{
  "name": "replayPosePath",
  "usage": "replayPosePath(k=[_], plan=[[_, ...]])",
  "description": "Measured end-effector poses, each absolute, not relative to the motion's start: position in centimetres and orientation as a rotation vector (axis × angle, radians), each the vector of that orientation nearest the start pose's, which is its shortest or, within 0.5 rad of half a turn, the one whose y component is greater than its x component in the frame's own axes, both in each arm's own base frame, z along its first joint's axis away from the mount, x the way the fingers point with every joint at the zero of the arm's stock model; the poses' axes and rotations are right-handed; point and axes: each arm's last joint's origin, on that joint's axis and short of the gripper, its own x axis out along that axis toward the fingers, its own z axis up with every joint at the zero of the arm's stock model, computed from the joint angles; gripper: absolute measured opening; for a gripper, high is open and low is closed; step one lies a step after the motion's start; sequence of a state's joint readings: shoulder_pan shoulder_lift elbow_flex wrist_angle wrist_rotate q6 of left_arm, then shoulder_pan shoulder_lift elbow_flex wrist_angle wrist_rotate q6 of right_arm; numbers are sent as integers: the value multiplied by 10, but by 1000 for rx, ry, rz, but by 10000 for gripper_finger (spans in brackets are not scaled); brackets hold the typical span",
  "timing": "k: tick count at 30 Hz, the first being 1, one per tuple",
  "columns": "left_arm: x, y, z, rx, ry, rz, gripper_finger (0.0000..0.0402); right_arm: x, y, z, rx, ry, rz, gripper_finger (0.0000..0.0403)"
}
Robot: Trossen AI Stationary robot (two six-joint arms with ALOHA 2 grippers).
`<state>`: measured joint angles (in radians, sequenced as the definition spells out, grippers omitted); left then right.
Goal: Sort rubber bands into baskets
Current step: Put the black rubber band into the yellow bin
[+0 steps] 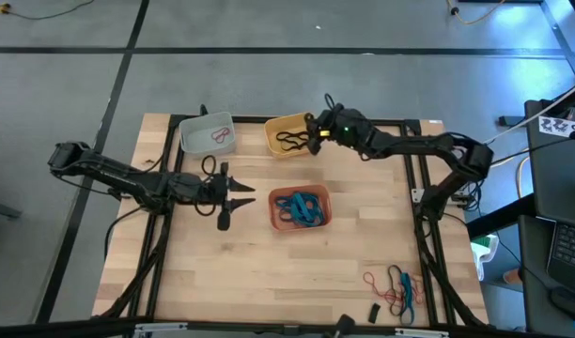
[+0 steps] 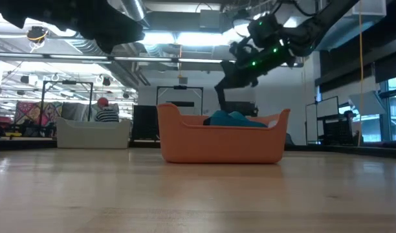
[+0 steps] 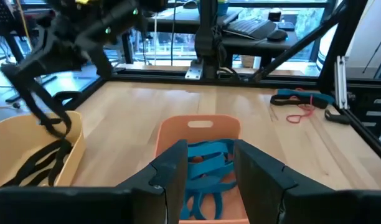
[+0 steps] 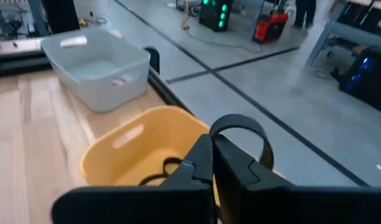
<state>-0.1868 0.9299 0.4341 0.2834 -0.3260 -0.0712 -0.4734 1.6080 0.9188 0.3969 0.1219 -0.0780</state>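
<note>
The right gripper [image 1: 316, 132] hangs above the yellow-orange basket [image 1: 274, 130], which stands at 12 o'clock on the table [image 1: 222, 272]; its jaws are pressed together on a black rubber band [image 4: 239, 126], and in the right wrist view only an arc of this loop shows above the fingers, the rest being hidden behind them. In the left wrist view the same band hangs down from that gripper as a long thin loop toward the basket. More black bands [image 1: 289, 142] lie inside this basket, partly covered by the gripper in the high view. The pale grey-white basket [image 1: 194, 129] stands at 11 o'clock with a red band [image 1: 221, 136] inside, too small to see well. The salmon-red basket [image 1: 280, 222] is near the middle of the table and holds blue bands [image 1: 300, 207]; in the low view its wall hides nearly all of them. The left gripper [image 1: 242, 195] waits just at 9 o'clock from this basket, its jaws apart and holding nothing. At 5 o'clock, near the table corner, a loose heap of red and blue bands [image 1: 398, 286] lies; how many there are I cannot tell
</note>
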Motion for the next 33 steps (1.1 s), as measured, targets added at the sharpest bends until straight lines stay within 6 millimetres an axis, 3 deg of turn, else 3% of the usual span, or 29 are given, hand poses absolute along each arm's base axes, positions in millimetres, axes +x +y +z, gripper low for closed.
replayPosePath(k=[10,18,22,26,33], plan=[[197,-28,230,-1,206,144,127,315,-166,211,30,361,-607,17],[197,-28,230,-12,211,145,127,315,-164,209,67,369,-594,148],[197,-28,229,-14,215,146,127,313,-163,209,76,403,-578,191],[197,-28,229,-11,218,145,127,308,-148,220,75,442,-543,204],[197,-28,226,3,244,144,127,294,-102,257,55,453,-429,197]])
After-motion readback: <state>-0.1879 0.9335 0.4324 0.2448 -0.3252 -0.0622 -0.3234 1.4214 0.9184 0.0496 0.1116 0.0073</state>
